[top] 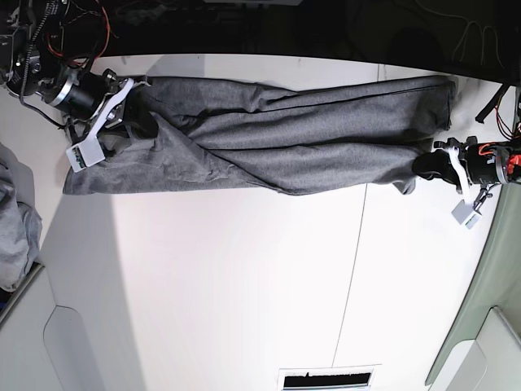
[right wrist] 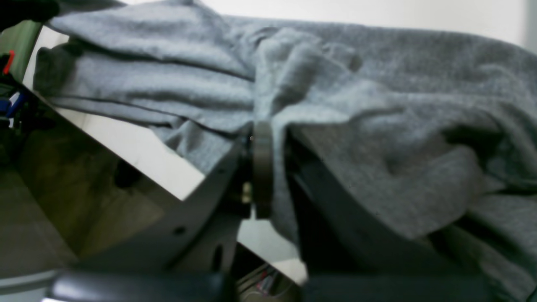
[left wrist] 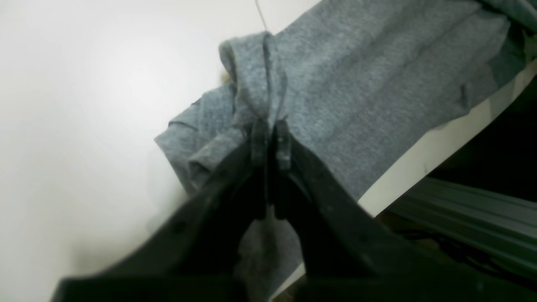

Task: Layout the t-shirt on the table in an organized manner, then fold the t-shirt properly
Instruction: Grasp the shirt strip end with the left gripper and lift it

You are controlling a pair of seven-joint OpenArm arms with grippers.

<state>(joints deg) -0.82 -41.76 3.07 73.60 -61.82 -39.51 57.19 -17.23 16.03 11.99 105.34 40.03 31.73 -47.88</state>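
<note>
The heather-grey t-shirt [top: 285, 138] lies stretched in a long, wrinkled band along the far edge of the white table [top: 244, 285]. My left gripper [top: 427, 167] is at the band's right end in the base view. In the left wrist view it [left wrist: 270, 126] is shut on a bunched fold of the shirt [left wrist: 356, 84] above the table [left wrist: 84, 105]. My right gripper [top: 134, 102] is at the band's left end. In the right wrist view it [right wrist: 268, 134] is shut on the shirt [right wrist: 377, 84] near the table's edge [right wrist: 138, 147].
A smaller heap of grey cloth [top: 12, 236] sits at the left edge. A thin dark seam [top: 350, 285] runs across the tabletop. A slotted vent [top: 326, 379] is at the near edge. Cables [top: 73, 32] hang behind the right arm. The table edge [left wrist: 419, 167] drops off close to the shirt.
</note>
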